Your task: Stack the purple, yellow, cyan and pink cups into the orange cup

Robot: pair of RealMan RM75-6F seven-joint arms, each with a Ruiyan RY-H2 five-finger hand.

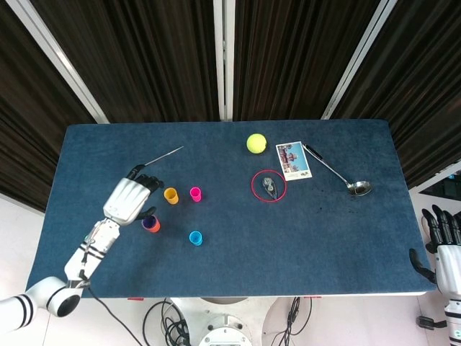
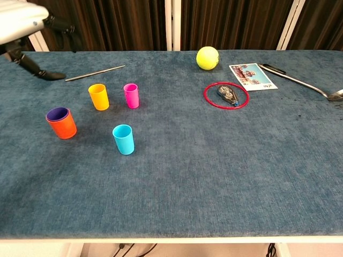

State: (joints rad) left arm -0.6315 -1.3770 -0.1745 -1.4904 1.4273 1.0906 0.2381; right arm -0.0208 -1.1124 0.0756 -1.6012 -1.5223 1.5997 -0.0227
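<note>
I see the purple cup (image 2: 57, 113) seated inside the orange cup (image 2: 62, 124) with only its rim showing, both upright, mouths up, near the worktop (image 2: 214, 176)'s left edge. The yellow cup (image 2: 98, 96), pink cup (image 2: 131, 95) and cyan cup (image 2: 123, 139) stand upright nearby, apart. My left robot hand (image 1: 128, 199) hovers released, fingers spread; the right robot hand (image 1: 445, 245) hangs off the right edge, open and empty.

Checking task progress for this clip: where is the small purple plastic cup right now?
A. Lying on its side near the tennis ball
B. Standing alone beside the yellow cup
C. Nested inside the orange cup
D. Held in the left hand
C: the small purple plastic cup sits inside the orange plastic cup, only its rim showing, while the left hand is raised, open and empty.
</note>
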